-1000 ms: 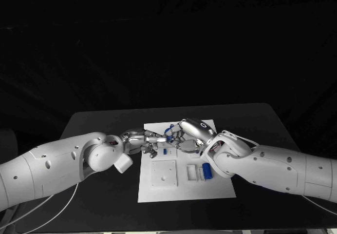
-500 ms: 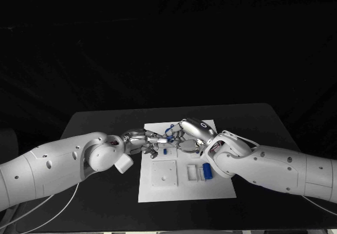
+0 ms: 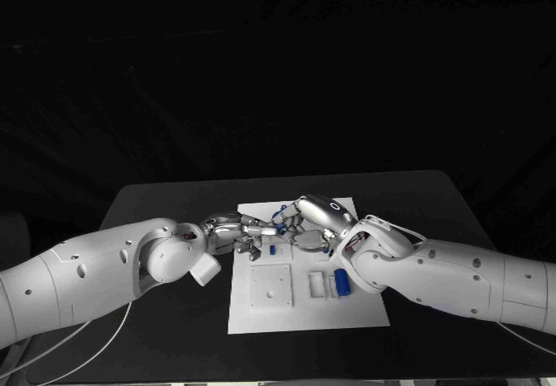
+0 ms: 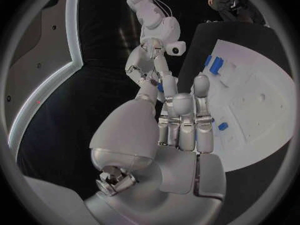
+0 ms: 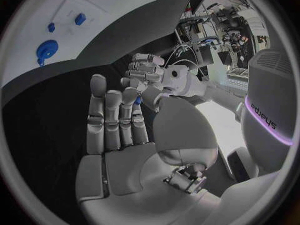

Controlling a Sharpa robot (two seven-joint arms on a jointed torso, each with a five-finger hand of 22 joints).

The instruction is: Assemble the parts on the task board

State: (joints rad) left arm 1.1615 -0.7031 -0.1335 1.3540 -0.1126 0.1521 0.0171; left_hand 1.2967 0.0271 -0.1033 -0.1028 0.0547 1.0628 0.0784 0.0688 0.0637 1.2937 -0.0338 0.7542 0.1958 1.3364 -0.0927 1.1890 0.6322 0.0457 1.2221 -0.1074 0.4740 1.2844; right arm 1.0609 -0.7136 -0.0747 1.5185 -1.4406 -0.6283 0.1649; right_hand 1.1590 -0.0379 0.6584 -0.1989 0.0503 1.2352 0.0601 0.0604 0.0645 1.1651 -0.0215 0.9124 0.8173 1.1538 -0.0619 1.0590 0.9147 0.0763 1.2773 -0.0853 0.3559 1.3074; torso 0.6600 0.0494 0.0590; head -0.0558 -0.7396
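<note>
My two hands meet fingertip to fingertip high above the far end of the white task board (image 3: 304, 310). The left hand (image 3: 235, 234) (image 4: 181, 120) comes in from the left, the right hand (image 3: 308, 226) (image 5: 115, 120) from the right. A small blue part (image 4: 160, 87) (image 5: 137, 100) sits pinched between the fingertips of both hands. How much of it each hand grips is hidden by the fingers. A blue cylinder (image 3: 342, 281) lies on the board near the right arm. A smaller blue part (image 3: 272, 250) lies on the board under the hands.
The board carries a square white block (image 3: 270, 287) and a white slot piece (image 3: 317, 285) beside the cylinder. More blue parts (image 4: 215, 64) (image 5: 47, 49) rest on the board in the wrist views. Black table (image 3: 162, 209) surrounds the board.
</note>
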